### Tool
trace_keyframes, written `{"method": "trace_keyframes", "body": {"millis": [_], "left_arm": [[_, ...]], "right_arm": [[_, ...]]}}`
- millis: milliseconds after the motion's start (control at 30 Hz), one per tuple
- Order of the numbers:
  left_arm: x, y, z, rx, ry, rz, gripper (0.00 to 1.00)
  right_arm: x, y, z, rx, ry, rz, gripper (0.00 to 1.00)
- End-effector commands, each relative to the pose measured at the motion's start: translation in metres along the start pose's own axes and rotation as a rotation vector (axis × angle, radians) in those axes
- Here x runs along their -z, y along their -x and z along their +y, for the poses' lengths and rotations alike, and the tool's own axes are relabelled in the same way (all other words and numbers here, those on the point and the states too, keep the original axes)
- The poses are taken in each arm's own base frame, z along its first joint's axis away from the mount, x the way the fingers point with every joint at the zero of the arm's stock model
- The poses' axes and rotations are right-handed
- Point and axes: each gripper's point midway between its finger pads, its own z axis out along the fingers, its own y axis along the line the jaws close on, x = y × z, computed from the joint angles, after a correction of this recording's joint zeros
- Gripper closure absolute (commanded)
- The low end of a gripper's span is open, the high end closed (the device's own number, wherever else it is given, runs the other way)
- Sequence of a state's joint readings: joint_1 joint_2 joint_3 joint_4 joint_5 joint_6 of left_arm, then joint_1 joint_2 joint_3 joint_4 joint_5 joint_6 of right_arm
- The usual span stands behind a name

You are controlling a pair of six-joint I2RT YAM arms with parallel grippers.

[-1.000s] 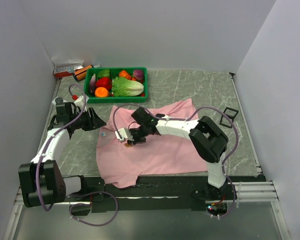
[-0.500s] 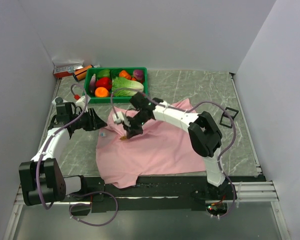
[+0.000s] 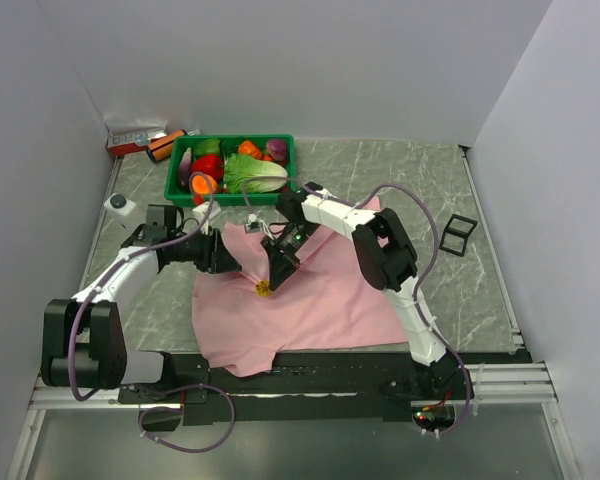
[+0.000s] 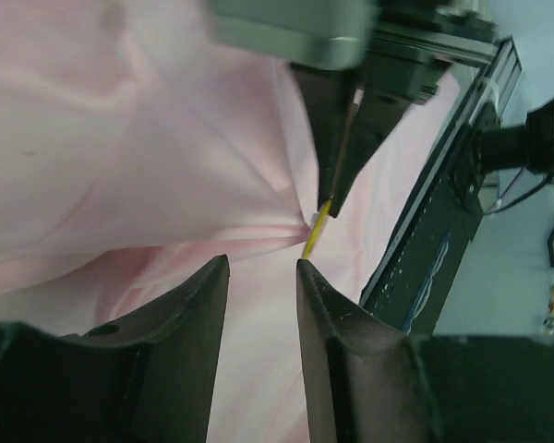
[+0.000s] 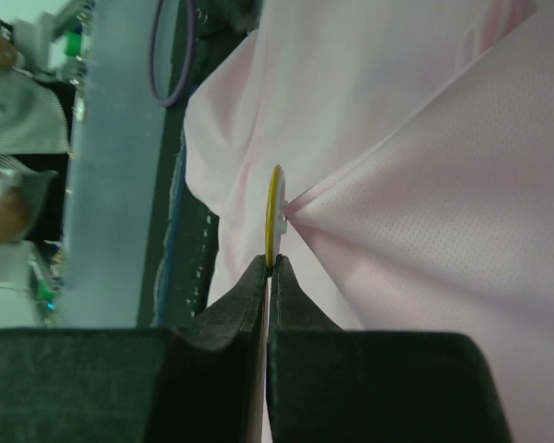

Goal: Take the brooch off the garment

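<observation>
The pink garment (image 3: 330,295) lies spread over the middle of the table. The brooch (image 3: 263,288) is a thin yellow disc pinned to its left part. My right gripper (image 3: 276,270) is shut on the disc's edge, and the right wrist view shows the brooch (image 5: 274,214) edge-on between the closed fingertips of that gripper (image 5: 270,263), with the garment (image 5: 425,231) drawn into a taut peak at the pin. My left gripper (image 3: 232,262) hovers just left of it. In the left wrist view this gripper (image 4: 263,268) stands open over the garment (image 4: 120,166), nothing between its jaws, the brooch (image 4: 316,231) just ahead.
A green basket (image 3: 291,165) of vegetables stands behind the garment. Small boxes (image 3: 135,137) sit in the back left corner. A black frame-like object (image 3: 458,232) lies on the right of the table. The black front rail (image 3: 380,362) runs along the near edge.
My right gripper closed on the brooch and swung round, tenting the cloth. My left gripper moved right, from beside the garment onto it, close to the brooch, its jaws narrowing a little.
</observation>
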State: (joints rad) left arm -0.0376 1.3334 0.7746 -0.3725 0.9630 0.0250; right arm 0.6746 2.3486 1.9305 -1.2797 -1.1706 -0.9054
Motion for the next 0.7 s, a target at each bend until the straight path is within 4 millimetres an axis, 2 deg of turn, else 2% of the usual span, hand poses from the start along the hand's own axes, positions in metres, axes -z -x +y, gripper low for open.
{"method": "trace_keyframes", "body": {"millis": [0,133,233,300,367,433,467,667], "left_arm": [[-0.001,0.014,-0.013,-0.158,-0.019,-0.006,0.59],[-0.004,0.004,-0.016,-0.219,-0.033,0.041,0.59],[-0.007,0.005,-0.022,-0.324,-0.028,0.061,0.57],[-0.007,0.006,-0.03,-0.487,-0.007,0.08,0.56],[-0.002,0.011,-0.026,-0.664,0.069,0.085,0.53],[-0.003,0.005,-0.028,-0.774,0.098,0.094,0.52],[0.002,0.016,-0.028,-0.882,0.153,0.058,0.5],[-0.01,-0.003,-0.045,-1.247,0.156,0.07,0.44]], "right_arm": [[0.003,0.011,0.037,-0.203,0.112,-0.048,0.98],[-0.002,0.009,0.033,-0.312,0.131,-0.065,0.97],[-0.003,0.006,0.032,-0.366,0.141,-0.069,0.97],[-0.001,0.005,0.031,-0.4,0.143,-0.076,0.98],[0.0,0.005,0.027,-0.454,0.147,-0.089,0.99],[0.001,0.004,0.016,-0.5,0.13,-0.103,1.0],[0.0,0.002,0.015,-0.566,0.134,-0.103,1.0],[0.005,0.006,0.001,-0.754,0.21,-0.188,1.0]]}}
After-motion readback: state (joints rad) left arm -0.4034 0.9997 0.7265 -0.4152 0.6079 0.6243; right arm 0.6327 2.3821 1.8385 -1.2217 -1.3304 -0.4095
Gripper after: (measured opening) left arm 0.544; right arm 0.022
